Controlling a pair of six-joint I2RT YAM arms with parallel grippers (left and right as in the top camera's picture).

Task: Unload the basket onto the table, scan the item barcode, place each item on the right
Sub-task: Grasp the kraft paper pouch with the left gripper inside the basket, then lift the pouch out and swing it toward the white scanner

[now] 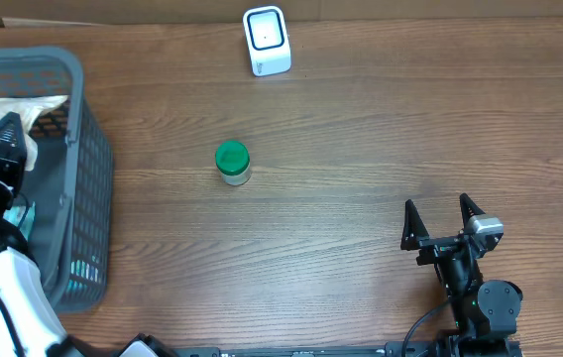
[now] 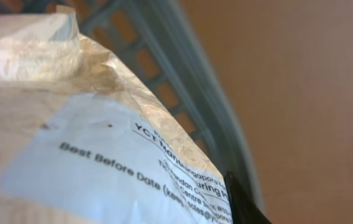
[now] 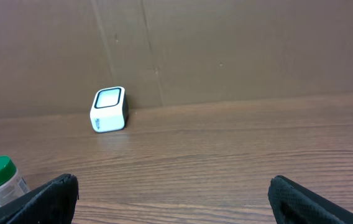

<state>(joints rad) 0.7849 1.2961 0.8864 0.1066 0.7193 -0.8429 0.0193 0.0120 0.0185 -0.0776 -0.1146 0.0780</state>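
The pale labelled packet (image 2: 96, 130) lies in the grey basket (image 1: 88, 178), right against the left end effector (image 1: 9, 134). I cannot tell whether its jaws grip it. The right end effector (image 1: 443, 220) stands wide and empty over the bench (image 1: 361, 149). A green-lidded jar (image 1: 232, 162) sits ahead to its left, and the white scanner (image 1: 267, 40) is farther ahead.

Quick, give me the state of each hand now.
Left hand: against the packet in the basket; grip cannot be told.
Right hand: open, empty.

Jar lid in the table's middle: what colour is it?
The jar lid is green, clearest in the overhead view.
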